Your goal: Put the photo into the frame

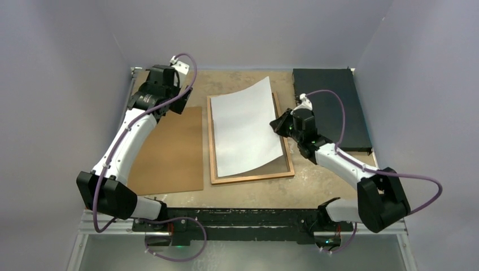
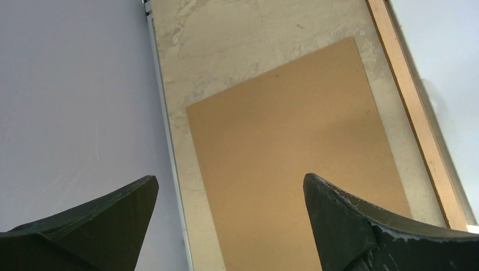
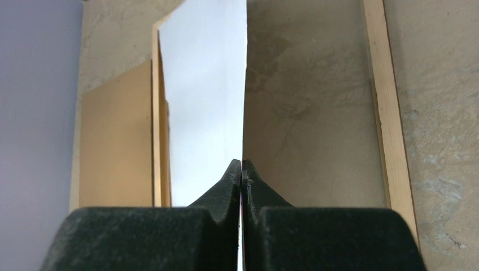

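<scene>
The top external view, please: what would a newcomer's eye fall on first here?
The photo, showing blank white and bowed upward, lies across the frame in the middle, its right edge pinched in the shut right gripper. Left of the frame lies a brown backing board, with the open left gripper by its far end; a black slab sits at the far right.
</scene>
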{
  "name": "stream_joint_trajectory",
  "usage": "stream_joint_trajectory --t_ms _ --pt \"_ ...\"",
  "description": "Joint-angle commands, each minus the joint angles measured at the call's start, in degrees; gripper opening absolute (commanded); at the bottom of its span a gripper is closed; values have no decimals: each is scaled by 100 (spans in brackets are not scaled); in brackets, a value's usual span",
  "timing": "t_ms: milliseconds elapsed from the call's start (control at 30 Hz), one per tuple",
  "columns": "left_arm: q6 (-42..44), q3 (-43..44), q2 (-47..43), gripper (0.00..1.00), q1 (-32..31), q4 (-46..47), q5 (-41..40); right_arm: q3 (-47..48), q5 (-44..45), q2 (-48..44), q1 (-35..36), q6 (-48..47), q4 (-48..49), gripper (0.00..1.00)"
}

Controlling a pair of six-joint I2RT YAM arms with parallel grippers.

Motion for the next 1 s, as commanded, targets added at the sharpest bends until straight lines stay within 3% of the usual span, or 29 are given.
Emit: stream_joint_trajectory --t_ms 0,500,733,967 --pt "-123 -68 -82 100 27 173 70 -141 262 -372 -26 -76 75 0" --pt "-124 -262 -145 100 22 235 34 -210 -196 -50 -30 -21 182 0" --pt "-181 -387 -169 100 26 283 58 -175 -196 -169 -34 -349 61 0" --pt "-199 -437 -197 100 28 311 69 40 -532 344 -34 -660 301 0"
